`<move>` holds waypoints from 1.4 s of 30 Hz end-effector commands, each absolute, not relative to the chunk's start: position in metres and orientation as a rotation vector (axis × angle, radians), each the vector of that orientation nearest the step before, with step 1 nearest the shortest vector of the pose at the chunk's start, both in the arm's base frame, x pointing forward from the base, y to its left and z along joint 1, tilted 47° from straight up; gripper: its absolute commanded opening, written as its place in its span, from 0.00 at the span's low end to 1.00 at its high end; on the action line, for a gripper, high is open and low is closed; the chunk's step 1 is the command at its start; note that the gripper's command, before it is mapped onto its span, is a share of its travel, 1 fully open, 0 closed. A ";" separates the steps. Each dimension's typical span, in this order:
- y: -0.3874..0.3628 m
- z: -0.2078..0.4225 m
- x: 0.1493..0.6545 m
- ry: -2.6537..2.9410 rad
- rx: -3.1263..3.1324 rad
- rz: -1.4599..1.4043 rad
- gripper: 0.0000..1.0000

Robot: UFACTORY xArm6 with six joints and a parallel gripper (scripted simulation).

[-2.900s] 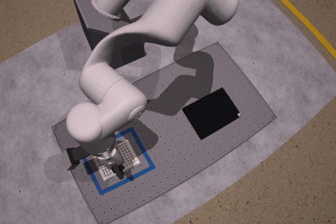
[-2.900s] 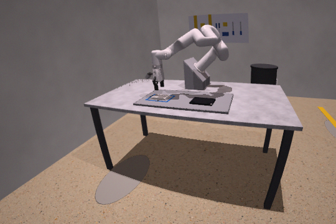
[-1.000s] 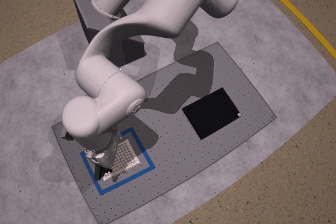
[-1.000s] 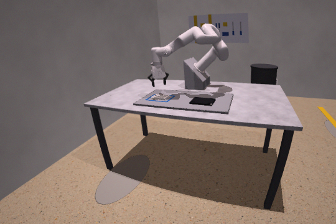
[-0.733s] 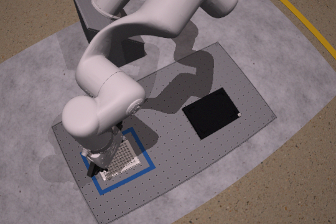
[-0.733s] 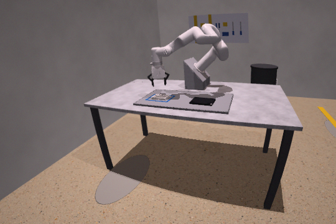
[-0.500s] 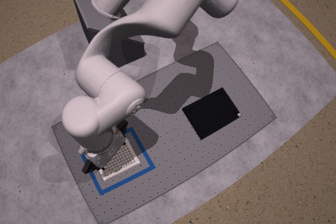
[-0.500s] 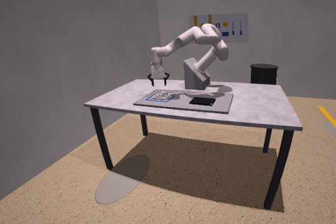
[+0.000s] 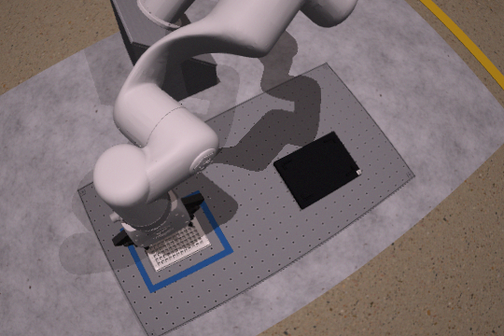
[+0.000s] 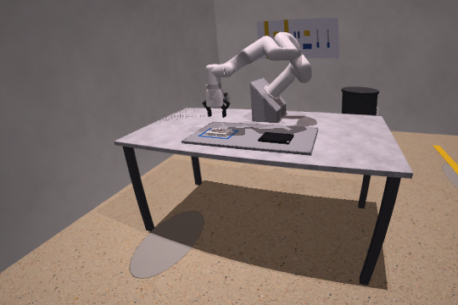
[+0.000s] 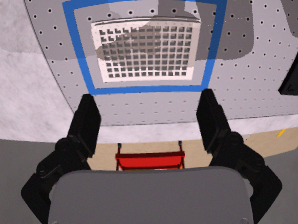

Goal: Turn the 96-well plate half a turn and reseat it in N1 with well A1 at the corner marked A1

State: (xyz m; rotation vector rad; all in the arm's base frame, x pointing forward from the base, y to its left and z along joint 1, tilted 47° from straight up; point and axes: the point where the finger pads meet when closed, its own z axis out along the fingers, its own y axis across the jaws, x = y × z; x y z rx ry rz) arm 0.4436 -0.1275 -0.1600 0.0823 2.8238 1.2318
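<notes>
No text can be read anywhere; the wall poster (image 10: 298, 38) shows only yellow and blue blocks.

quick count – one white arm (image 9: 196, 50), one gripper (image 11: 149, 119) with two black fingers, one 96-well plate (image 9: 179, 246), one blue taped outline (image 9: 219, 232), one black nest (image 9: 317, 169), one perforated deck (image 9: 280, 237), one table (image 10: 360, 147) – four legs, one black bin (image 10: 360, 101), one wall chart (image 10: 326, 37)

pincer (image 10: 216, 110) (open), above plate (image 10: 219, 131)
</notes>
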 end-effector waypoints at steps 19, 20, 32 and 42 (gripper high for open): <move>-0.122 -0.166 0.445 2.893 1.014 1.299 1.00; -0.122 -0.166 0.445 2.888 1.067 1.300 1.00; -0.122 -0.166 0.446 2.782 1.657 1.279 1.00; -0.122 -0.166 0.446 2.607 2.140 1.224 1.00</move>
